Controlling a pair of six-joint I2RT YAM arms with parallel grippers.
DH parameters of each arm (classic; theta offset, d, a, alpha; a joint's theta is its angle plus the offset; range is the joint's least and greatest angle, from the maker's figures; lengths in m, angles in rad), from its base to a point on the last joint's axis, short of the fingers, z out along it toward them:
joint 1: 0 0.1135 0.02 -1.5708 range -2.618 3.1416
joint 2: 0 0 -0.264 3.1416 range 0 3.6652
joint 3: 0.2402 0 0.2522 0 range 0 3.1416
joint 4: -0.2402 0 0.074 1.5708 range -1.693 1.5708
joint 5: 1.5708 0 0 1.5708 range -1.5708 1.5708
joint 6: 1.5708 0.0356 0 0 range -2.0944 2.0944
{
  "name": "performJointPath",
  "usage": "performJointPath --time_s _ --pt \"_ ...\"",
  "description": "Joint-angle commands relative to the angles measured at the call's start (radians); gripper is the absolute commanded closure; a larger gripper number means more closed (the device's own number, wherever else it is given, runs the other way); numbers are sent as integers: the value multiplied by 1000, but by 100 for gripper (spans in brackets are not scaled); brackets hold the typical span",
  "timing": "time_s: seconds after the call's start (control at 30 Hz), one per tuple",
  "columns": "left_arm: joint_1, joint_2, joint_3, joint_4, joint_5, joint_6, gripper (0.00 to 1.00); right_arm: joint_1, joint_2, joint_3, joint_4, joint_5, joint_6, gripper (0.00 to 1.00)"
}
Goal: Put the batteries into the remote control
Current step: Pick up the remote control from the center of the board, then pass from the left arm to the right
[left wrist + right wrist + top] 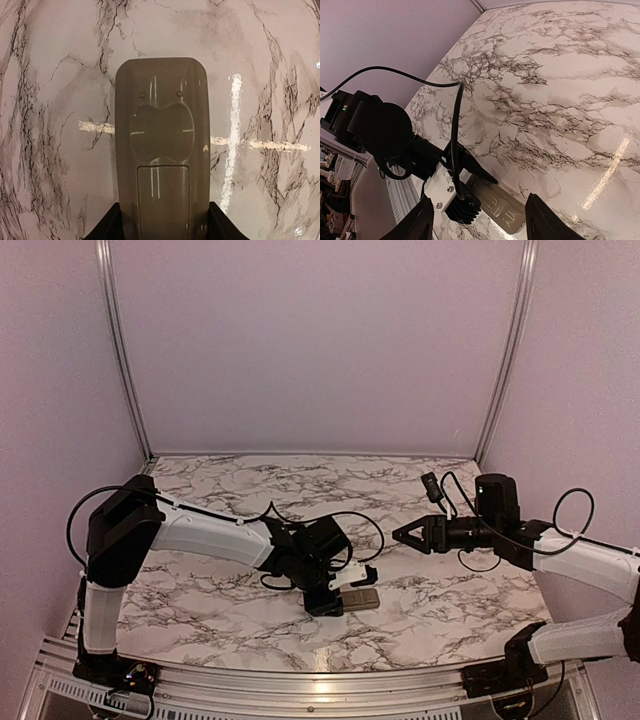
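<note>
The remote control (361,600) lies grey back up on the marble table (240,490), with a rectangular panel in its back (162,195). My left gripper (334,601) is shut on its near end, and a black finger (107,227) presses each long side. In the right wrist view the remote (506,212) sticks out from the left gripper (470,172). My right gripper (400,534) is open and empty, held above the table to the right of the remote and pointing left, with its fingers (420,222) wide apart. No batteries show in any view.
Pink walls with metal corner rails (120,350) close in the back and sides. A metal frame edge (300,680) runs along the table's front. Black cables (360,525) loop from both wrists over the table's middle.
</note>
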Motion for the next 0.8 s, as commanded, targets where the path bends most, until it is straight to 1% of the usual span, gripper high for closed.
performJointPath --time_s 0.0,0.13,0.23,0.37,0.43,0.5,0.57,0.77 --pt "6 -72 -61 20 22 -15 62 -11 -3 32 -1 -11 -9 39" --pt "28 -180 -134 121 66 -62 64 -10 -5 52 8 -33 -12 40" --pt "59 -287 -212 237 142 -114 64 -10 -22 66 44 -84 -14 39" --pt "93 -422 -298 390 260 -194 64 -9 -56 68 145 -162 10 36" --pt "103 -487 -330 478 307 -233 64 -3 -73 72 201 -194 28 33" --pt "109 -533 -357 556 350 -272 64 13 -89 78 251 -215 39 25" --pt "113 -570 -382 642 382 -321 64 41 -104 94 279 -220 25 19" --pt "114 -635 -446 894 469 -483 63 128 -119 155 308 -205 -26 15"
